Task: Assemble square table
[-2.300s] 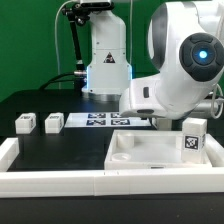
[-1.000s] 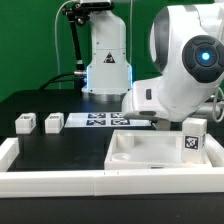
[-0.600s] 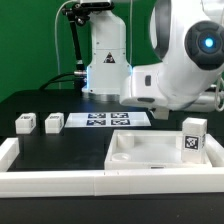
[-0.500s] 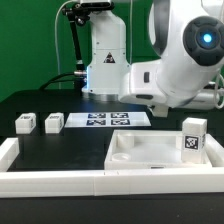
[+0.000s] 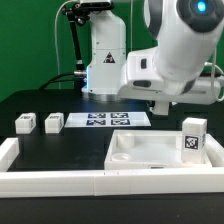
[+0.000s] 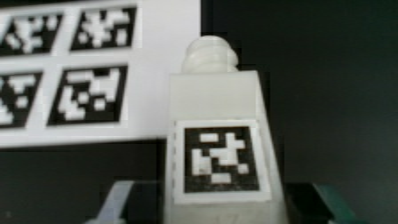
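From my remote feed, one white border rail (image 5: 60, 182) edges the black table (image 5: 75, 148). Behind it, at the exterior view's right, lies one tabletop (image 5: 135, 160), one upright leg block (image 5: 194, 135) by its right end. Two loose leg blocks (image 5: 24, 123) (image 5: 53, 122) sit left, then one marker board (image 5: 108, 119), then the green curtain (image 5: 30, 40). My gripper (image 6: 219, 200) is clamped on a fourth leg block (image 6: 217, 120).

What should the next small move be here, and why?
Probably swing the held leg over to the tabletop and aim its tip at a free corner: the claw grips the leg in the air, and the tabletop lies open nearby.
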### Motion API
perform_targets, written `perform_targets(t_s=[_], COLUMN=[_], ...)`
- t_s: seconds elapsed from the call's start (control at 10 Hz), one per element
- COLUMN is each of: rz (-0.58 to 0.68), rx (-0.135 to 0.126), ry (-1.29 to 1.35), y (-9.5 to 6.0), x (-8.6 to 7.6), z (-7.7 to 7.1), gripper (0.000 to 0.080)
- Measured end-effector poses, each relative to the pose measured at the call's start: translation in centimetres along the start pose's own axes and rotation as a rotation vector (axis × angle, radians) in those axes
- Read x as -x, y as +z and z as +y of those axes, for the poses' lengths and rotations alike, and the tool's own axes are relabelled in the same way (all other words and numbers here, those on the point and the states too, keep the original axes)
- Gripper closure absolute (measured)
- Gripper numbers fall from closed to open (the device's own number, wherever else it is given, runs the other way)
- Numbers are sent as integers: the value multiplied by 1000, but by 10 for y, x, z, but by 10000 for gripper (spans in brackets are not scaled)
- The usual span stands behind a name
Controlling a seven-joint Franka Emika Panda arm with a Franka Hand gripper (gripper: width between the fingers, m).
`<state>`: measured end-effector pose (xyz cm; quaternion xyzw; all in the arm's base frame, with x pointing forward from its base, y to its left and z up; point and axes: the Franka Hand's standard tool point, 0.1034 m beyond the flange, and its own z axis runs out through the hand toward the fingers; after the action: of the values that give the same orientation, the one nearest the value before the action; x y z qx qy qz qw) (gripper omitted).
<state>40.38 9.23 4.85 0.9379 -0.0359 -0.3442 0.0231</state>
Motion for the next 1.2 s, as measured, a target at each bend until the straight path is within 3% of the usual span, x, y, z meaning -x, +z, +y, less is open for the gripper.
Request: perform_targets(t_s=[0.5,0.8,1.2], rz=[261,409,678], rx=[-66,-96,-106], ry=[3,9,-3], y=[-42,-68,-68], x=[-5,-5,-14], z=[22,25,22], gripper=[509,509,509])
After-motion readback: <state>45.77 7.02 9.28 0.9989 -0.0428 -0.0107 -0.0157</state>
